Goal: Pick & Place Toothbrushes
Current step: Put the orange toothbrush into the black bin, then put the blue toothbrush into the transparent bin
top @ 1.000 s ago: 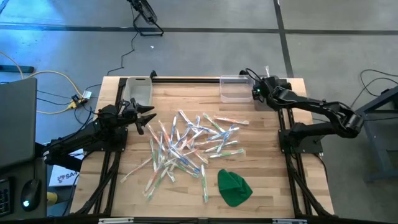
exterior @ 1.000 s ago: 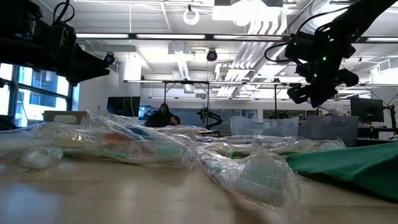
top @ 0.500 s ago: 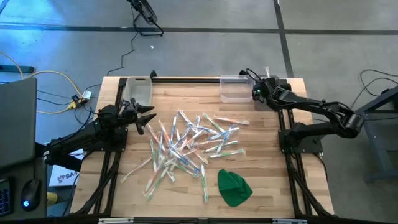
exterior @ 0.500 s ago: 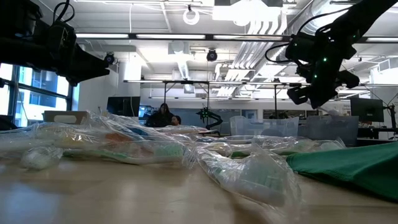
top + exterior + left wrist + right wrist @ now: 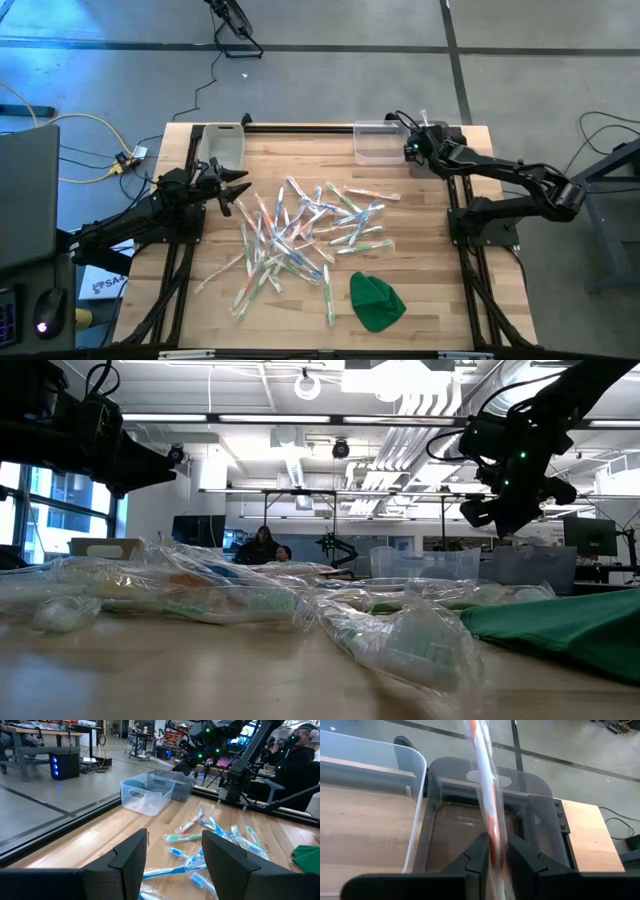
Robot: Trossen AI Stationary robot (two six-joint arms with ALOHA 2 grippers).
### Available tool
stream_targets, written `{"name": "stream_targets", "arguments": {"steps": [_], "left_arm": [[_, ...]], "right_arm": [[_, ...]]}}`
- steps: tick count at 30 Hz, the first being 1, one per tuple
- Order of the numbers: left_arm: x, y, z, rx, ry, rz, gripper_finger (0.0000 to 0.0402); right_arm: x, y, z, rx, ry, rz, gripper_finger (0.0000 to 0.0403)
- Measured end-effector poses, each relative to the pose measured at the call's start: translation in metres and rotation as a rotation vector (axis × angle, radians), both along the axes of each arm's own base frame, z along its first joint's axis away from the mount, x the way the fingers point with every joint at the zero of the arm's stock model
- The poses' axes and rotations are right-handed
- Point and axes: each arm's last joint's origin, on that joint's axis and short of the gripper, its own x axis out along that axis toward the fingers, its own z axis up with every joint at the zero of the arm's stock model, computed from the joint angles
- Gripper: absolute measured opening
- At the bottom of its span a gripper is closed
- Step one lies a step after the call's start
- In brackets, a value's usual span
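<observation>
**Right arm parked over the far bin with an orange toothbrush**

The right gripper (image 5: 496,851) sits at the far right corner of the wooden table (image 5: 420,260), above a clear plastic bin (image 5: 540,815) — its fingers are narrow with an orange-accented toothbrush (image 5: 485,785) running up between them, touching both as far as I can see. In the wrist view the brush stands over the bin's open inside, with a second clear bin (image 5: 370,780) just beside it.

The left gripper (image 5: 172,852) hovers near the table's left edge, fingers about half open and nothing between them, pointing toward the pile.

The rest of the toothbrushes (image 5: 300,235) lie in a loose heap mid-table — pale wrapped sticks with blue, green and orange bits, crossing each other. A green cloth (image 5: 376,300) lies near the front edge, just beside the heap. An opaque, pale grey bin (image 5: 222,148) sits at the far left corner.
</observation>
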Motion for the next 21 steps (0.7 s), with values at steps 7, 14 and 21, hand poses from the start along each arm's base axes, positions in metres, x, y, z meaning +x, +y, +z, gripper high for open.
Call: {"name": "stream_targets", "arguments": {"steps": [7,14,21], "left_arm": [[0.0000,0.0000,0.0000,0.000,0.000,0.000,0.0187],[0.0000,0.0000,0.0000,0.000,0.000,0.000,0.0187],[0.0000,0.0000,0.0000,0.000,0.000,0.000,0.0187]], "right_arm": [[-0.0008,-0.0003,0.0006,-0.021,0.020,-0.017,0.0098],[0.0001,-0.0006,0.0009,-0.013,0.047,0.020,0.0104],[0.0044,0.0017,0.0045,0.014,-0.036,0.092,0.0086]]}}
